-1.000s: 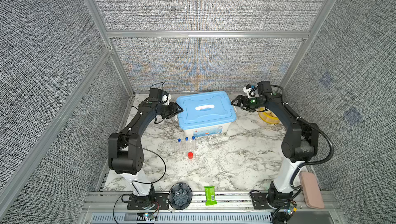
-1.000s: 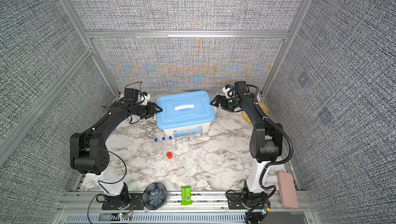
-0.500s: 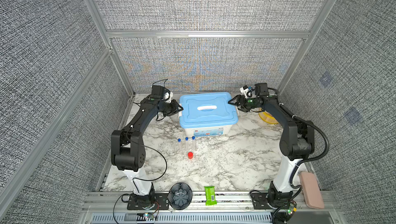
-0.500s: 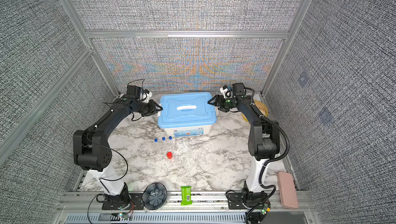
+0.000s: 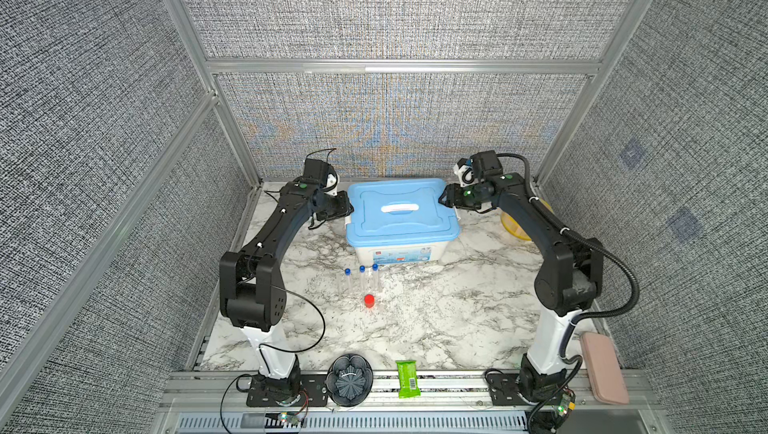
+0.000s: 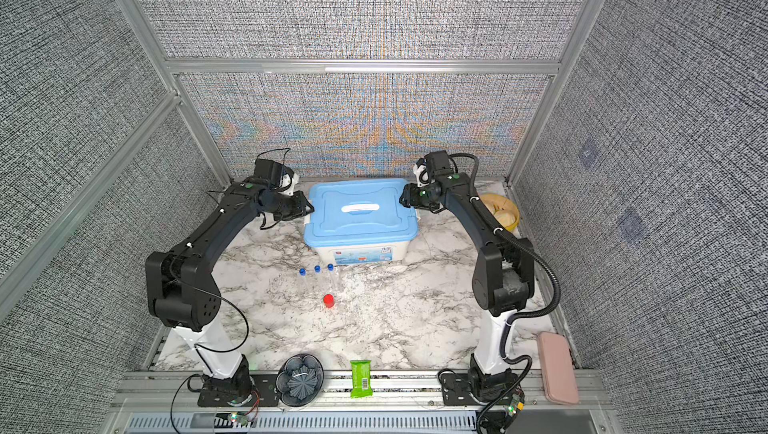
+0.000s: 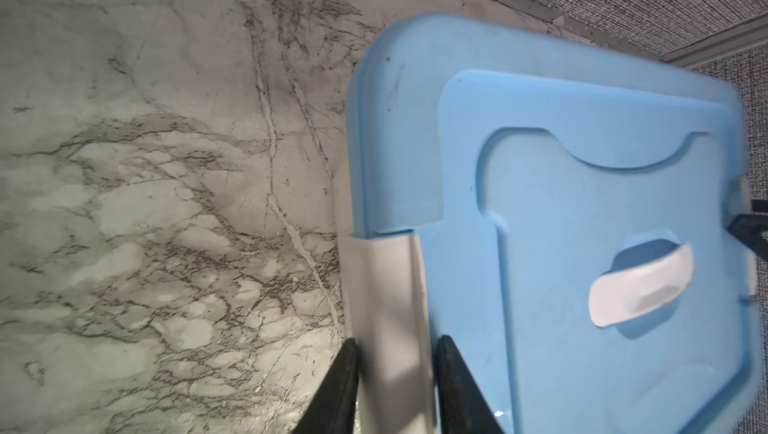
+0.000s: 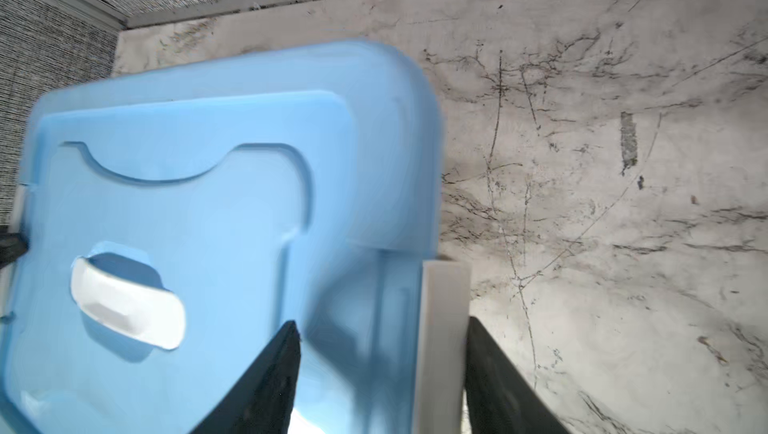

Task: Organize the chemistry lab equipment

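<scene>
One white latch (image 7: 386,286) sits pinched in left gripper (image 7: 397,342).

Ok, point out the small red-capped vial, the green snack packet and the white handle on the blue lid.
small red-capped vial (image 5: 369,299): in a top view, its red cap.
green snack packet (image 5: 407,378): in a top view, wrapper's middle.
white lid handle (image 5: 400,208): in a top view, its centre.

Bright overall; apparent wrist-view motion blur

We are seeing three slender clear blue-capped tubes (image 5: 362,279) sitting side by side on the marble surface (image 5: 436,311), a small red-capped vial (image 5: 368,300) standing just beside them.
</scene>
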`<state>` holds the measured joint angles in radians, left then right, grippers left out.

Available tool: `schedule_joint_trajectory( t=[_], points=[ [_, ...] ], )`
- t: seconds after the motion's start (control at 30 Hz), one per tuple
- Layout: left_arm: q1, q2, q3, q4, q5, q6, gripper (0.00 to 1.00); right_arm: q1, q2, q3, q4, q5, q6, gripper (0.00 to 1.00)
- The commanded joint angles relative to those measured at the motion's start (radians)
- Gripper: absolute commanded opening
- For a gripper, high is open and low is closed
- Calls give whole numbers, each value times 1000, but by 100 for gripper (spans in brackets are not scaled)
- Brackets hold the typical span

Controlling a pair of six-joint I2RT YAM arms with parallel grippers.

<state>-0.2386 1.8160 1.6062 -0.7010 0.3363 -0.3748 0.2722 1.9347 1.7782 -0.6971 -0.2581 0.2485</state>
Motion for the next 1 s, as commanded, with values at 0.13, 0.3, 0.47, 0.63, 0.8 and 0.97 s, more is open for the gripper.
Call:
schedule_joint_trajectory(
  t=[0.13, 0.3, 0.47, 0.63, 0.8, 0.97],
  points=[
    [-18, 27, 4, -55, 5, 4, 35, 32, 6, -5, -75, 3, -40, 55],
    [-35, 26, 3, -28, 35, -14, 35, 85, 17, 8, -91, 72, -32, 51],
    [-62, 48, 20, 2, 53, -52, 38, 178, 62, 58, -128, 202, -2, 48],
    [-90, 64, 23, 57, 81, -89, 45, 232, 91, 91, -136, 278, 14, 47],
    [-91, 55, 36, 34, 42, -69, 49, 230, 67, 93, -150, 349, 3, 50],
    [-90, 51, 79, -22, -22, -56, 51, 205, 19, 60, -126, 364, 7, 52]
  ],
)
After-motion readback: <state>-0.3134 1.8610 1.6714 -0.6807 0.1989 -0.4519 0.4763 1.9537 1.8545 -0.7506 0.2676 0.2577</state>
